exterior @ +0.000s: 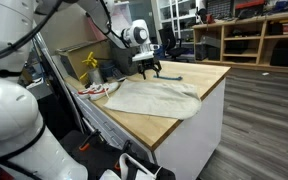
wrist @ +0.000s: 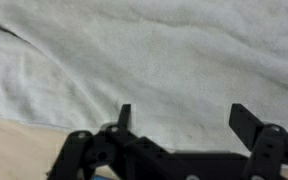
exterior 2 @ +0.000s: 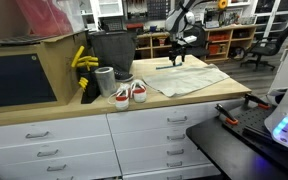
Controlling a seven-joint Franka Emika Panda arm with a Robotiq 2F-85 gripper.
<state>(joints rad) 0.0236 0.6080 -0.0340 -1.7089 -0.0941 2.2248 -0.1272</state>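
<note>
A pale grey towel [exterior: 154, 97] lies spread flat on the wooden counter [exterior: 199, 80]; it also shows in an exterior view [exterior 2: 189, 78]. My gripper [exterior: 147, 70] hangs just above the towel's far edge, also seen in an exterior view [exterior 2: 180, 55]. In the wrist view the towel [wrist: 144, 60] fills nearly the whole picture and my gripper [wrist: 182, 118] stands open over it, with nothing between its black fingers [wrist: 125, 116].
A pair of white and red shoes [exterior 2: 129, 93] lies at the towel's end, next to a grey cup [exterior 2: 105, 82] and a dark bin [exterior 2: 111, 52]. Yellow clamp handles [exterior 2: 82, 60] sit beside them. White drawers [exterior 2: 144, 135] run below the counter.
</note>
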